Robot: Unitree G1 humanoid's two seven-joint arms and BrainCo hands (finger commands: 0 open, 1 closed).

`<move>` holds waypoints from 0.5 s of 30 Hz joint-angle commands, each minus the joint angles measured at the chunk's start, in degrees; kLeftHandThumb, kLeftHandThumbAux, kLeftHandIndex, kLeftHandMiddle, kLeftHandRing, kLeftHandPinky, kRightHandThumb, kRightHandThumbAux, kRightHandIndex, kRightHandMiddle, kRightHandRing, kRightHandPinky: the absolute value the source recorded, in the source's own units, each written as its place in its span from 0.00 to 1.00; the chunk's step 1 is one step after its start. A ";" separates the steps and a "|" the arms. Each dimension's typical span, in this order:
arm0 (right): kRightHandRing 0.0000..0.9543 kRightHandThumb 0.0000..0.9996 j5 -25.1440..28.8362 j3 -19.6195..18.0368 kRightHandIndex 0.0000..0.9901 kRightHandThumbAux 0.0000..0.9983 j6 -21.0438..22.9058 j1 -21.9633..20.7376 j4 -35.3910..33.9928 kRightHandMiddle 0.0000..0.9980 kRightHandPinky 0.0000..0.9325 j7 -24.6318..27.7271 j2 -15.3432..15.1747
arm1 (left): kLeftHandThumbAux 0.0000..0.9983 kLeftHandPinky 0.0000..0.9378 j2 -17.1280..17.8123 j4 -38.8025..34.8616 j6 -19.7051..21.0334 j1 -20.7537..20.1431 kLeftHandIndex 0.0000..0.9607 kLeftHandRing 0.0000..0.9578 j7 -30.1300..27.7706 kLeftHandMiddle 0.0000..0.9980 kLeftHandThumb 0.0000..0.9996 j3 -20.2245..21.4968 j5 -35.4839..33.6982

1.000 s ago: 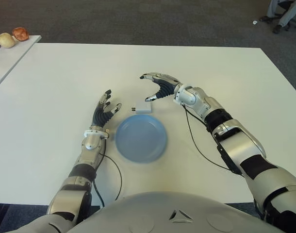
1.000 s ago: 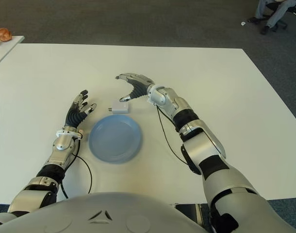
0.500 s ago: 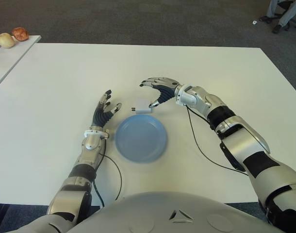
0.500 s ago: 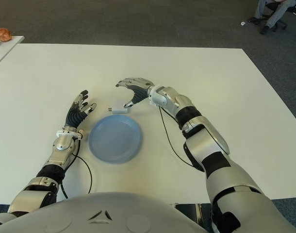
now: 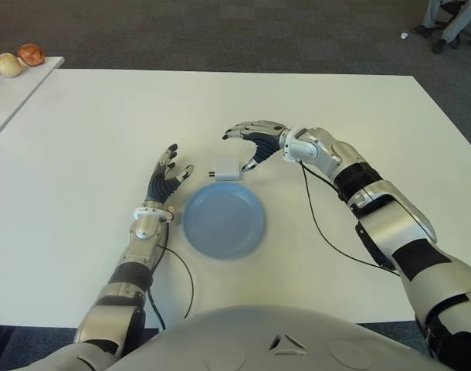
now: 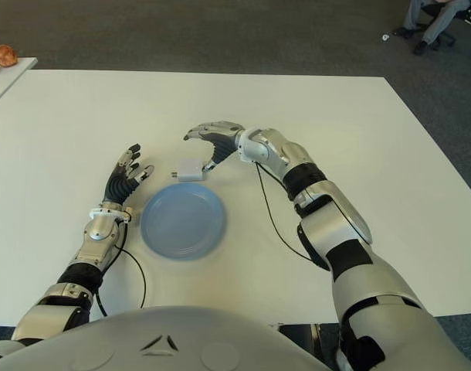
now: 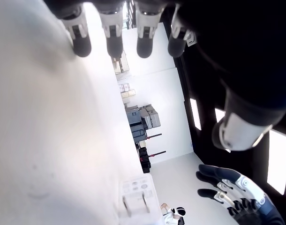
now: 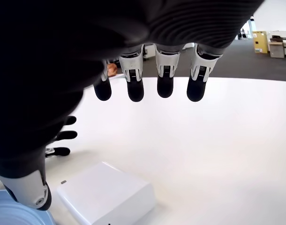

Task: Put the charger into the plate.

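- The charger [image 5: 226, 168], a small white block with its prongs pointing toward the robot's left, lies on the white bench [image 5: 81, 139] just beyond the plate's far rim, not in the plate.
- The plate [image 5: 223, 220] is blue and round and sits on the bench near the robot's body; nothing lies in it.
- The right hand [image 5: 249, 141] hovers over the charger's right side, on the far side of the plate, palm down with fingers spread and arched; it holds nothing.
- In the right wrist view the four fingertips [image 8: 134, 90] hang apart above the bench, clear of the charger [image 8: 107, 198], and the thumb tip [image 8: 31, 194] shows just beside the charger's edge; contact cannot be told.
- The left hand [image 5: 167, 178] shows just left of the plate, fingers extended and loosely spread toward the far side, empty.
- The left wrist view shows its fingertips [image 7: 112, 45] straight, the charger [image 7: 137, 198] farther off with its prongs facing that camera.
- A black cable [image 5: 316, 228] runs along the bench right of the plate, under the right forearm.
- A second bench [image 5: 11, 93] stands well left of the plate, with rounded objects [image 5: 21, 59] on its far corner.
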 commanded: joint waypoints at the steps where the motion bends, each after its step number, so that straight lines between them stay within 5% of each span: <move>1: 0.07 0.00 -0.82 0.82 0.00 0.69 0.10 0.49 -1.95 0.05 0.13 2.38 -1.35 | 0.57 0.06 -2.16 3.76 5.33 5.72 0.06 0.05 0.11 0.06 0.00 -1.10 0.59; 15: 0.09 0.00 -1.90 1.33 0.03 0.85 -1.53 1.81 -6.47 0.08 0.15 1.34 -3.58 | 0.60 0.06 -2.30 3.31 5.18 5.77 0.05 0.05 -0.07 0.06 0.00 -0.98 0.33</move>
